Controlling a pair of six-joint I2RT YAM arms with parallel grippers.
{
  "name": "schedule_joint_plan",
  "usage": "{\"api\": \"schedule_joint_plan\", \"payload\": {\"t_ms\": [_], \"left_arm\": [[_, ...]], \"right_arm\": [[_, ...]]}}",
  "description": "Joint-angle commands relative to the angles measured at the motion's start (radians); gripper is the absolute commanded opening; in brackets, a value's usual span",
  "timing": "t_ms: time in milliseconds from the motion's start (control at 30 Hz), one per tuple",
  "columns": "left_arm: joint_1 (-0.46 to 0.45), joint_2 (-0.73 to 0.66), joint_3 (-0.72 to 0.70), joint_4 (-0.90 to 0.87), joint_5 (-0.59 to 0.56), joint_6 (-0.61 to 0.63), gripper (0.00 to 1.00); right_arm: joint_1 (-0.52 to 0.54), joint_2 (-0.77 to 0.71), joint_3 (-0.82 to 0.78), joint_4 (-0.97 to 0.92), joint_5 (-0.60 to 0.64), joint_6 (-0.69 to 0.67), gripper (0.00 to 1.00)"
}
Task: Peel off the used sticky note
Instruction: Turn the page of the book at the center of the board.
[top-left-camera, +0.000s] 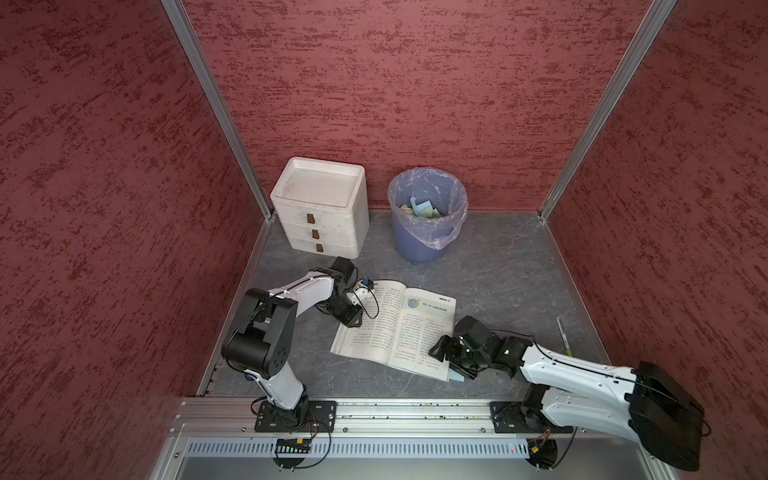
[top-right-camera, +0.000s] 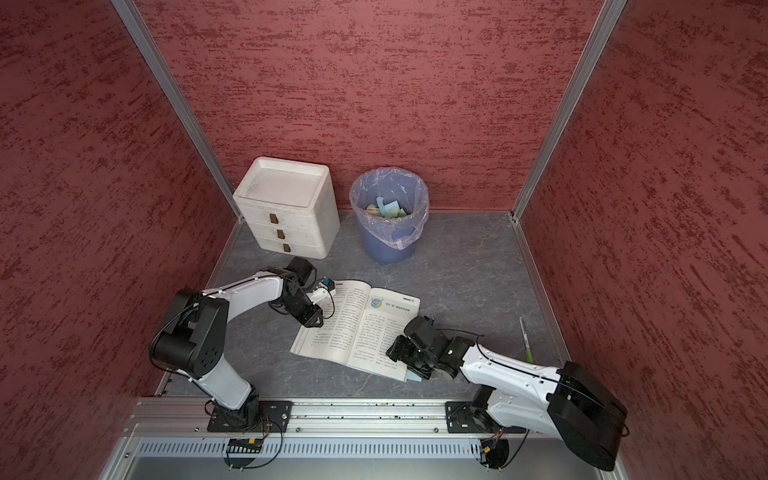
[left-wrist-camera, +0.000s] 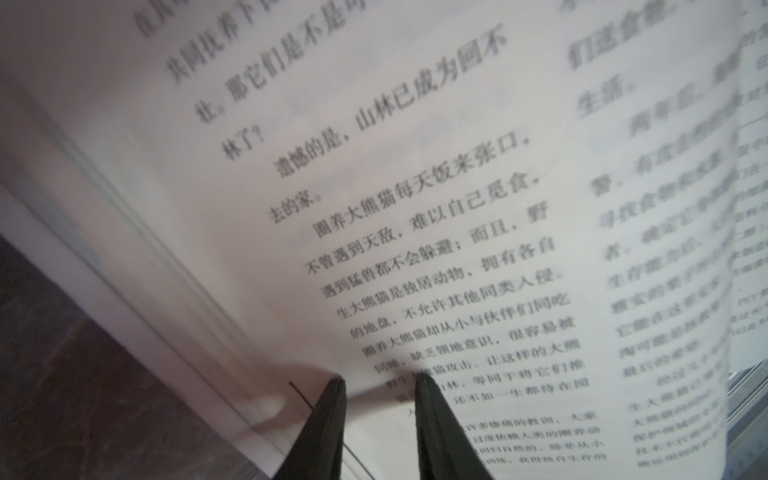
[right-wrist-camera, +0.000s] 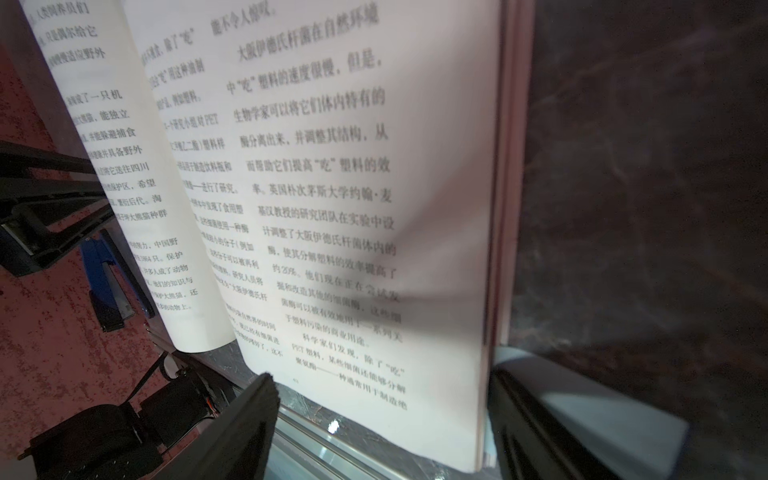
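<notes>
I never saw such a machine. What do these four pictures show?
Two robot arms stand at a grey table. Two pictures look down from above; the two close ones come from cameras on the wrists. An open book lies in the middle, with a white drawer box, a blue bin and a pen nearby. The left fingers rest on the left page, slightly apart. The right fingers stand wide open over the book's near corner, where a pale blue sticky note pokes out. Nothing seems held.

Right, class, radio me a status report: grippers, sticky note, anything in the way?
Left gripper slightly open, tips on left page of book. Right gripper open, straddling its near right corner. Note pokes out under that corner, ungripped. Book covers part of it.
</notes>
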Motion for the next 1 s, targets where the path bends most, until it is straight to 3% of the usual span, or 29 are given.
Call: {"api": "schedule_joint_plan", "payload": {"t_ms": [0, 200, 700, 967], "left_arm": [[-0.010, 0.005, -0.015, -0.014, 0.007, 0.005, 0.30], [-0.022, 0.014, -0.020, -0.010, 0.009, 0.003, 0.29], [-0.031, 0.015, -0.011, -0.014, 0.014, 0.001, 0.28], [0.043, -0.012, 0.003, -0.050, 0.123, 0.004, 0.28]], "right_arm": [[0.011, 0.019, -0.008, 0.085, -0.020, 0.009, 0.83], [0.021, 0.060, 0.045, 0.139, -0.051, -0.018, 0.83], [0.070, 0.075, 0.191, 0.047, -0.030, -0.099, 0.83], [0.120, 0.210, 0.348, 0.126, -0.057, -0.193, 0.84]]}}
